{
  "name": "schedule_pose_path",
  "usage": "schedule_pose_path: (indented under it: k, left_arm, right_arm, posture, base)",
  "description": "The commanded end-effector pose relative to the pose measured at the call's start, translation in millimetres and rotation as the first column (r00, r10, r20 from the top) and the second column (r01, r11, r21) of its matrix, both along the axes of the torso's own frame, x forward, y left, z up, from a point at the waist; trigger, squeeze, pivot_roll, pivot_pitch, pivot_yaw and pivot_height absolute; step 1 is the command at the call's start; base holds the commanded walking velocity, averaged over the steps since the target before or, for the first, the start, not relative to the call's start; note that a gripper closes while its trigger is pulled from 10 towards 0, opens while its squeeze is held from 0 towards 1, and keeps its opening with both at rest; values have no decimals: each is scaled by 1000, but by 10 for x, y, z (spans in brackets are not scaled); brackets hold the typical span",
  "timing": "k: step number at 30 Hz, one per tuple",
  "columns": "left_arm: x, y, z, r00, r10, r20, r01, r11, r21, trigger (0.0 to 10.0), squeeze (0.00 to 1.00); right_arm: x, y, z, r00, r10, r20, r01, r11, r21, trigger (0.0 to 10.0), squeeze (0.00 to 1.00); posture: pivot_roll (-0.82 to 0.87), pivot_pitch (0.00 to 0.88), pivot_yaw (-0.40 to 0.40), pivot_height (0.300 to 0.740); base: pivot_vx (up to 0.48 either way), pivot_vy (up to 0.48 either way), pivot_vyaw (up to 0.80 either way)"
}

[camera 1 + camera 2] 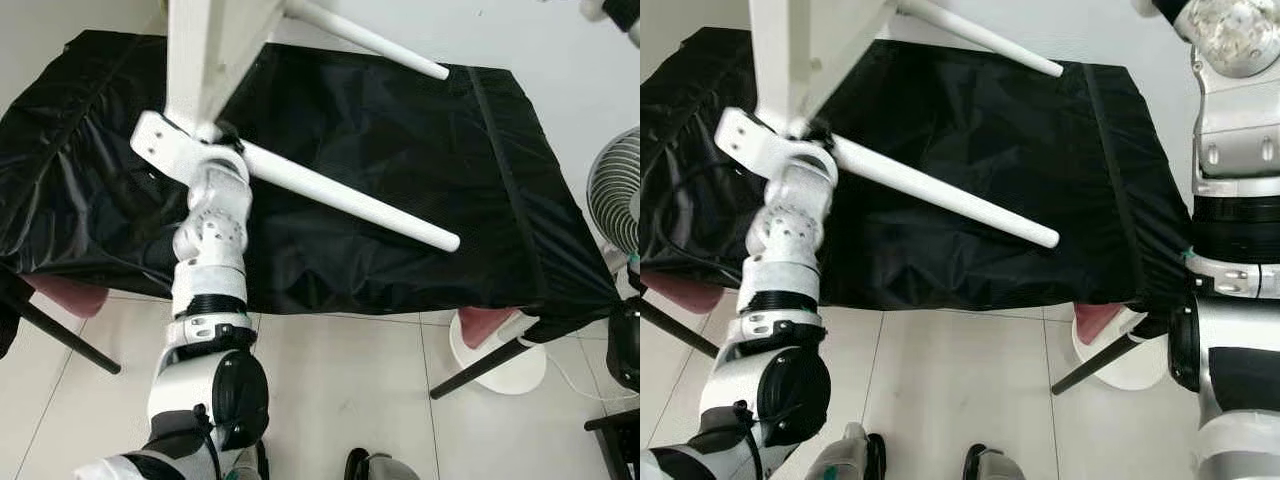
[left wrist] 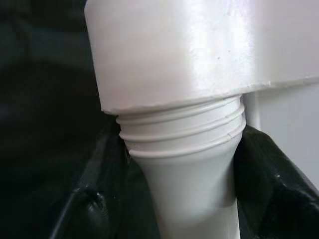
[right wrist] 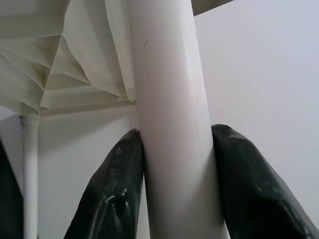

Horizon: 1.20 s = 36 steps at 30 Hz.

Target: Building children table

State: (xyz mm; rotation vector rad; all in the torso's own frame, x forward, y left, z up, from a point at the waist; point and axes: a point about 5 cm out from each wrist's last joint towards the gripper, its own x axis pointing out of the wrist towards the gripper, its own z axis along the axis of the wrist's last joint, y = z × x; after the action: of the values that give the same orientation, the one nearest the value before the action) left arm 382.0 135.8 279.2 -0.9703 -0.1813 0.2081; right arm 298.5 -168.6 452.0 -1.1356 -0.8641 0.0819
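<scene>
A white plastic children's table top (image 1: 210, 55) is held tilted above a black-covered work table (image 1: 400, 150). One white leg (image 1: 350, 197) sticks out from its corner towards the right, and a second leg (image 1: 365, 38) juts out higher up. My left gripper (image 2: 184, 164) is shut on the first leg just below its threaded end (image 2: 182, 129), which sits in the top's socket. My right gripper (image 3: 177, 134) is shut on another white leg (image 3: 172, 99), its black fingers (image 3: 112, 189) on either side. The ribbed underside of the top (image 3: 60, 59) shows behind it. The right arm (image 1: 1230, 150) rises at the right.
The work table stands on slanted black legs (image 1: 70, 340) over a tiled floor. A white fan (image 1: 615, 190) with a round base (image 1: 500, 365) stands at the right. A white wall is behind. My feet (image 1: 980, 465) are at the bottom edge.
</scene>
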Motion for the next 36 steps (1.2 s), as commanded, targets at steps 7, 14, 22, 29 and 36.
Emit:
schedule_pose_path:
  k: [7, 14, 22, 29, 36]
  left_arm:
    - [-351, 11, 1228, 820, -120, 560, -25, 970, 243, 10000, 0]
    - [-404, 112, 1345, 795, -131, 592, -74, 948, 309, 10000, 0]
    - [-524, 183, 1603, 735, -170, 656, -143, 908, 394, 10000, 0]
    - [-586, 180, 1705, 705, -190, 683, -165, 893, 418, 10000, 0]
    - [-668, 135, 1773, 675, -213, 706, -188, 876, 444, 10000, 0]
  right_arm:
    - [-123, -112, 139, 987, 1, 162, -45, 961, 272, 10000, 0]
    - [-157, -338, 23, 982, -79, 173, -6, 896, 443, 10000, 0]
    - [-145, -679, -522, 977, -196, 79, 92, 731, 676, 10000, 0]
    - [-97, -794, -906, 973, -225, -45, 185, 651, 737, 10000, 0]
    - [79, -926, -1511, 949, -187, -255, 316, 553, 771, 10000, 0]
  posture:
    - [37, 133, 20, 740]
    - [46, 135, 21, 740]
    - [68, 137, 14, 740]
    - [73, 136, 12, 740]
    - [69, 132, 15, 740]
  base:
    - [0, 0, 0]
    - [0, 0, 0]
    - [0, 0, 0]
    - [0, 0, 0]
    - [0, 0, 0]
